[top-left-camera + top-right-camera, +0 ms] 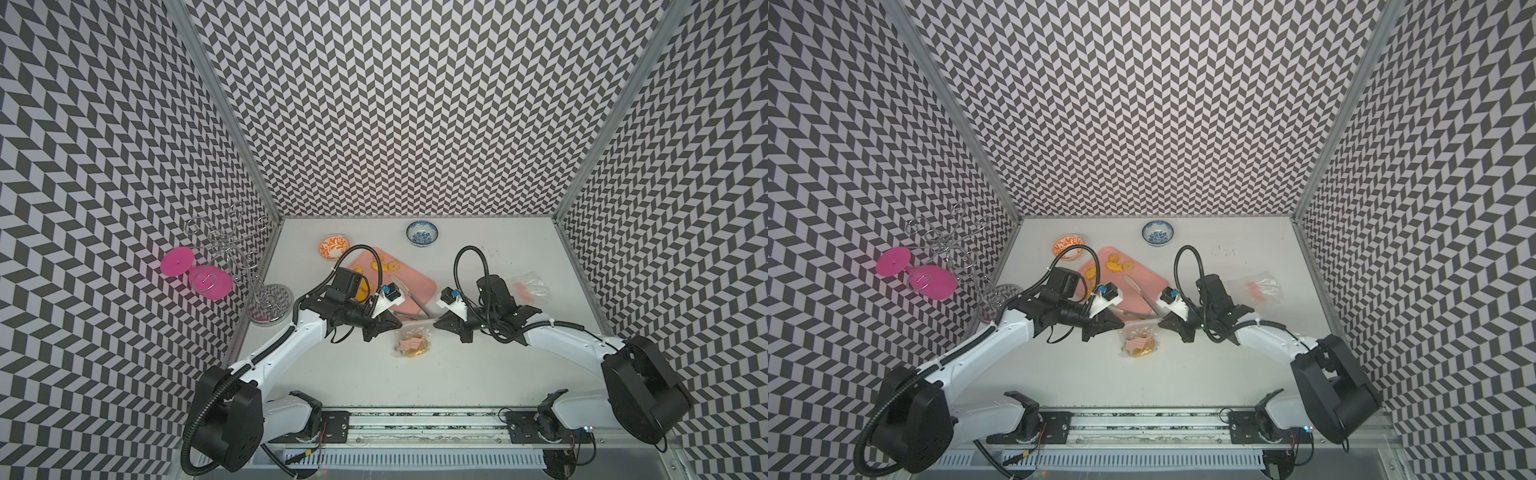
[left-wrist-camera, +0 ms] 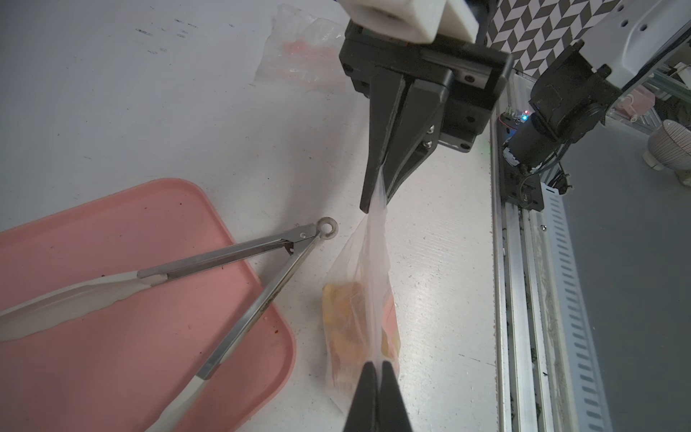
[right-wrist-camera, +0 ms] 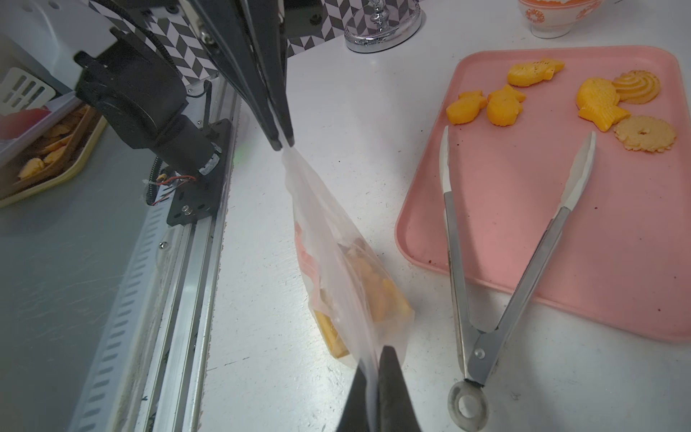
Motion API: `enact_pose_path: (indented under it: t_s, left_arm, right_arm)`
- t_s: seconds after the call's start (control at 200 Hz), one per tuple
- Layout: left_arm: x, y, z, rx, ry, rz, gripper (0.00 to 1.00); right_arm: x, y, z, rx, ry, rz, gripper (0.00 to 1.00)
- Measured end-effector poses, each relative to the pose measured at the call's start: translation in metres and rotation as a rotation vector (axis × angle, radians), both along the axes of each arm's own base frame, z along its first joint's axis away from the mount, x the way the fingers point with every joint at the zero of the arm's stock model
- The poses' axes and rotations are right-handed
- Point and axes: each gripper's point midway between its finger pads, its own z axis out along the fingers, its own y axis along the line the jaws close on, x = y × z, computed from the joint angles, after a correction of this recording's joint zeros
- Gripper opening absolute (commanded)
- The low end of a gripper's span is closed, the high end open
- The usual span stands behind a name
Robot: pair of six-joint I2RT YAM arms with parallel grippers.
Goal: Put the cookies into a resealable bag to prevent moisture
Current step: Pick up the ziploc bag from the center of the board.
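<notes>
While the counter (image 1: 353, 374) carries a pink tray (image 1: 424, 280), the bag (image 1: 411, 343) sits just beside it.
Both the left tool (image 1: 400, 326) and right tool (image 1: 435, 326) clamp the bag's top edge; cookies (image 3: 374, 291) lie inside it, six more on the tray.

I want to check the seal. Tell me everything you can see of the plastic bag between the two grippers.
The bag is thin, clear, crinkled plastic with pink print on one side. Its top edge is stretched taut between the left gripper and the right gripper, each shut on one end. Yellow-orange cookies fill its sagging bottom, which seems to rest on the white table. Whether the seal is closed cannot be told.
</notes>
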Motion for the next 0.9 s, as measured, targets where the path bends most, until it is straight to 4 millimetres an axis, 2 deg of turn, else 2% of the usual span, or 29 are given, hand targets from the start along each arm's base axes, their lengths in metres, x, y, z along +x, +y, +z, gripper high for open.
enact_pose_path:
  t_s: [0.04, 0.085, 0.115, 0.18, 0.21, 0.556, 0.661, 0.902]
  left_arm:
    - [0.0, 0.0, 0.0, 0.001, 0.0, 0.001, 0.0]
    - [0.0, 0.0, 0.0, 0.003, 0.0, 0.002, 0.0]
    - [0.0, 0.0, -0.001, 0.004, -0.001, 0.003, 0.0]
    - [0.0, 0.001, -0.001, 0.005, 0.0, 0.004, 0.0]
    - [0.001, 0.001, -0.001, 0.006, 0.0, 0.005, 0.0]
    - [0.0, 0.001, 0.001, 0.01, 0.022, 0.013, 0.0]
    - [0.001, 0.0, 0.01, 0.006, 0.021, 0.013, 0.0]
    - [-0.001, -0.005, 0.048, -0.053, -0.038, -0.01, 0.0]
  right_arm:
    - [-0.001, 0.0, 0.0, 0.001, 0.005, -0.004, 0.22]
    - [-0.001, -0.002, 0.002, 0.005, 0.007, -0.012, 0.24]
    - [-0.001, -0.003, 0.003, 0.008, 0.003, -0.017, 0.21]
    - [-0.001, -0.005, 0.007, 0.016, -0.003, -0.023, 0.05]
    - [-0.001, -0.005, 0.008, 0.02, -0.002, -0.027, 0.02]
    - [-0.005, -0.008, 0.013, 0.029, 0.027, -0.034, 0.0]
    - [-0.01, -0.01, 0.023, 0.042, 0.02, -0.033, 0.0]
    - [-0.015, -0.016, 0.06, 0.077, -0.034, -0.052, 0.0]
